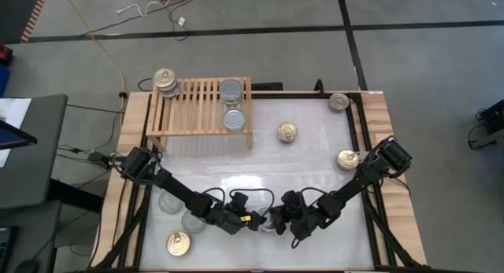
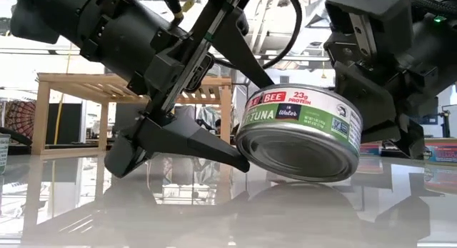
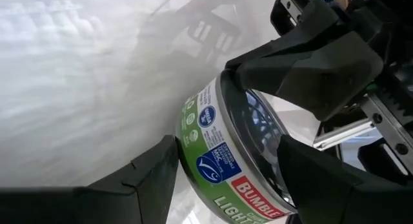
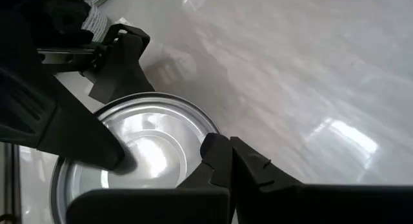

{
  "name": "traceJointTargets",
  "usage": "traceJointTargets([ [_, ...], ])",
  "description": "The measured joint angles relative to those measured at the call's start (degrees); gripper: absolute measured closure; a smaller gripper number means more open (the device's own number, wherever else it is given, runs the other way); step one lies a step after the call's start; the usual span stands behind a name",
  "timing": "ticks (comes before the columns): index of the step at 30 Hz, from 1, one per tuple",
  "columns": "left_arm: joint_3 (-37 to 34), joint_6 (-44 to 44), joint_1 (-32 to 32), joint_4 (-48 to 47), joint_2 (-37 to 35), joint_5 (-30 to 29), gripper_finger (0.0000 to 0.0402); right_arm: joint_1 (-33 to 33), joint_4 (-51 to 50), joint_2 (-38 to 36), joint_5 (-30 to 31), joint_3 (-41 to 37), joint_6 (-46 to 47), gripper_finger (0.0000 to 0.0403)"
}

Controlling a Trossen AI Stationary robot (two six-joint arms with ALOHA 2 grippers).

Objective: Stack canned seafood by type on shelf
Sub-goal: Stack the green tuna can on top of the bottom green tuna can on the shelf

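A green-labelled tuna can (image 2: 303, 130) with a plain silver face hangs tilted just above the tabletop at the front centre. My left gripper (image 1: 260, 220) is part open around it, with one finger on each flat face (image 3: 135, 185). My right gripper (image 1: 285, 218) is shut, and its tips (image 4: 222, 153) lie against the can's rim from the other side. The wooden shelf (image 1: 201, 108) stands at the back left. It holds a stack of gold-topped cans (image 1: 165, 80) at its left end and two silver-topped cans (image 1: 231, 90) at its right end.
Loose gold-topped cans lie at the centre (image 1: 287, 132), the back right (image 1: 339, 101), the right (image 1: 348, 158) and the front left (image 1: 179, 243). Two silver-topped cans (image 1: 169, 202) sit under the left arm. Wooden rails edge the table on both sides.
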Motion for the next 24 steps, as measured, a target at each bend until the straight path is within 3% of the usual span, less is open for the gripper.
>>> traceJointTargets([
  [5, 0.0, 0.05, 0.86, -0.15, 0.0, 0.43, 0.0162, -0.11, -0.6, 0.0, 1.26, -0.02, -0.83, 0.0381],
  [15, 0.0, -0.37, 1.9, -1.18, -0.15, 0.93, 0.0246, -0.05, -0.83, -0.13, 3.88, -0.02, -2.51, 0.0381],
  [24, 0.02, 2.66, 4.02, -1.09, -0.2, 2.25, 0.025, -0.13, -6.93, -2.9, 5.85, -0.02, -4.0, 0.0381],
])
